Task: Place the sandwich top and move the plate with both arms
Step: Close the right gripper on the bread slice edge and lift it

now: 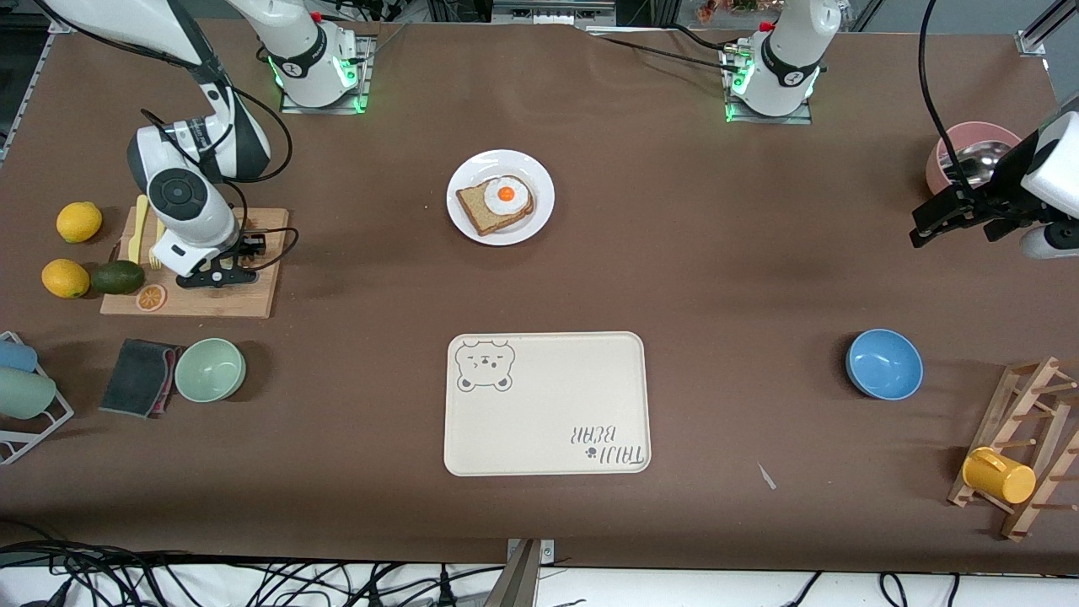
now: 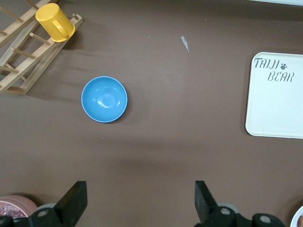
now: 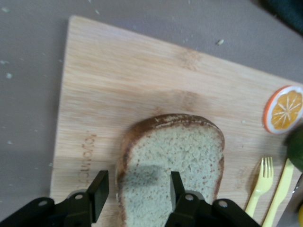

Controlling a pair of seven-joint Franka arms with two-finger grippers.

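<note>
1. Near the front camera lies the cream bear-printed tray [image 1: 548, 403], flat on the brown table [image 1: 716, 278] with nothing on it.
2. At about the same depth, a blue bowl [image 1: 884, 363] sits toward the left arm's end of the table, and a green bowl [image 1: 210, 369] sits toward the right arm's end, just beside a dark folded cloth [image 1: 137, 376].
3. A wooden rack [image 1: 1024, 447] with a yellow cup [image 1: 998, 475] on it stands at the left arm's end, nearer the front camera than the blue bowl.
4. Farther from the front camera, the wooden cutting board [image 1: 190, 295] lies at the right arm's end. On it are an orange slice [image 1: 152, 297], a yellow fork [image 3: 259, 187] and the sandwich top [image 3: 173, 170], lying flat.
5. The right gripper [image 3: 137, 189] is low over the cutting board. Its jaws are partly apart, one finger past the crust edge and the other over the crumb; whether they grip the bread cannot be told.
6. Two lemons [image 1: 78, 222] lie beside the board, and an avocado lies on its edge.
7. The left gripper [image 2: 141, 201] waits in the air over bare table near a pink bowl [image 1: 969, 152], its jaws spread wide and holding nothing.
8. Farthest off, the plate [image 1: 501, 197] sits mid-table, carrying a bread slice topped with a fried egg [image 1: 507, 194].
</note>
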